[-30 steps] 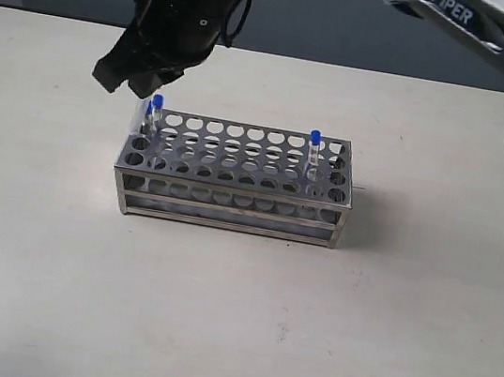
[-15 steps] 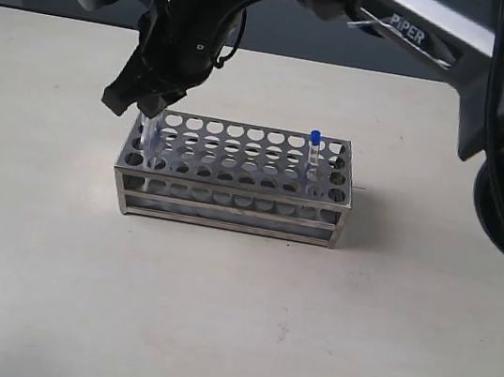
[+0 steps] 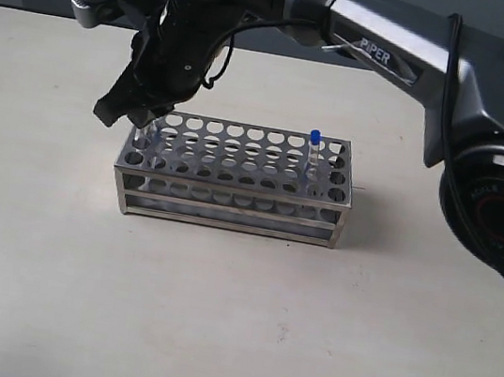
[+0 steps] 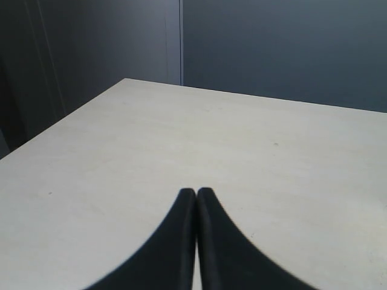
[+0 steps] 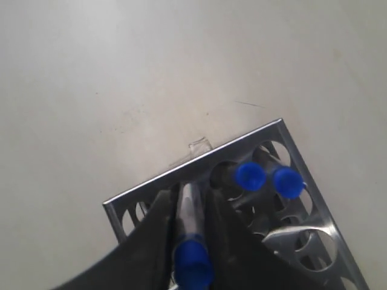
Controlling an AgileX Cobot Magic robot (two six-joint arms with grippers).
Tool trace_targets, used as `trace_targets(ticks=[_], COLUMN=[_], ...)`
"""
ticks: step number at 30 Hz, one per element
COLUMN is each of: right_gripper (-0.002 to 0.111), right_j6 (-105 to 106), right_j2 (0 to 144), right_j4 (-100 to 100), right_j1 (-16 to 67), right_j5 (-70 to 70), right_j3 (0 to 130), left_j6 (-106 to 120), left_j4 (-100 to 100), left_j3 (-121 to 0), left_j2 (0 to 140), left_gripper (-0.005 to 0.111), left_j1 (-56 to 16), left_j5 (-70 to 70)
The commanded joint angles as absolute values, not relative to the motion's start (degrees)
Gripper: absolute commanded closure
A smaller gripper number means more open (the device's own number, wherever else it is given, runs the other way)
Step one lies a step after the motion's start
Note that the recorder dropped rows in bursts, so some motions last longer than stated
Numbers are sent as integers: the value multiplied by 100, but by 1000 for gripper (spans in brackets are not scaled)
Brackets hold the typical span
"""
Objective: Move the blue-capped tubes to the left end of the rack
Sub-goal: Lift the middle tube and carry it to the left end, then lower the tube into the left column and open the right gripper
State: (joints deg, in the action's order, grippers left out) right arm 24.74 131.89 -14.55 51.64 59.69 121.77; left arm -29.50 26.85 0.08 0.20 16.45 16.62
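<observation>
Blue-capped thin clear tube (image 5: 192, 258) sits pinched in the right black claw (image 5: 188, 200) at the shiny steel rack's (image 3: 237, 163) left end — two more tubes (image 5: 250, 175) beside it, another tube (image 3: 313, 152) far right. Left claw (image 4: 196, 194) hangs closed, empty.

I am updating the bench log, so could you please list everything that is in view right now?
rack: one, shiny steel, middle of the table.
blue-capped tubes: four, clear with blue caps; two seated at the rack's left end, one held at that end, one at the right end.
table: one, pale beige, under everything.
right arm: one, grey and black, reaching across to the rack's left end.
right hand: one, black, shut on one tube.
left hand: one, black, shut, empty, over bare table.
</observation>
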Motion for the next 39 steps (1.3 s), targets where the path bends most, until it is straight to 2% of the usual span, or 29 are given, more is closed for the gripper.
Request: trace_targets(ticks=[1, 3, 5, 7, 12, 14, 28, 37, 39], right_gripper=[88, 70, 58, 60, 77, 80, 79, 79, 84], right_j6=[2473, 2433, 2394, 2397, 2347, 2322, 1964, 1949, 1949], right_j2=[13360, 13389, 13400, 13400, 13339, 13279, 13051, 12999, 12999], right_j4=[-1705, -1705, -1705, -1705, -1657, -1648, -1049, -1060, -1060], right_j1=[5147, 5147, 5147, 5147, 5147, 5147, 5138, 5138, 5138], right_j5=[5732, 5756, 5756, 5756, 5766, 5766, 6557, 6564, 6564], right_j3=[12197, 12197, 12197, 12197, 12197, 12197, 12197, 12197, 12197], left_j6=[-2959, -2959, -2959, -2959, -2959, -2959, -2959, -2959, -2959], left_j4=[2682, 2682, 2682, 2682, 2682, 2682, 2682, 2682, 2682], left_j3=[0, 0, 0, 0, 0, 0, 0, 0, 0], left_j2=[0, 0, 0, 0, 0, 0, 0, 0, 0], left_gripper=[106, 106, 106, 106, 106, 106, 106, 106, 106], left_j1=[1647, 1647, 1647, 1647, 1647, 1647, 1647, 1647, 1647], left_j5=[1665, 1665, 1665, 1665, 1665, 1665, 1665, 1665, 1665])
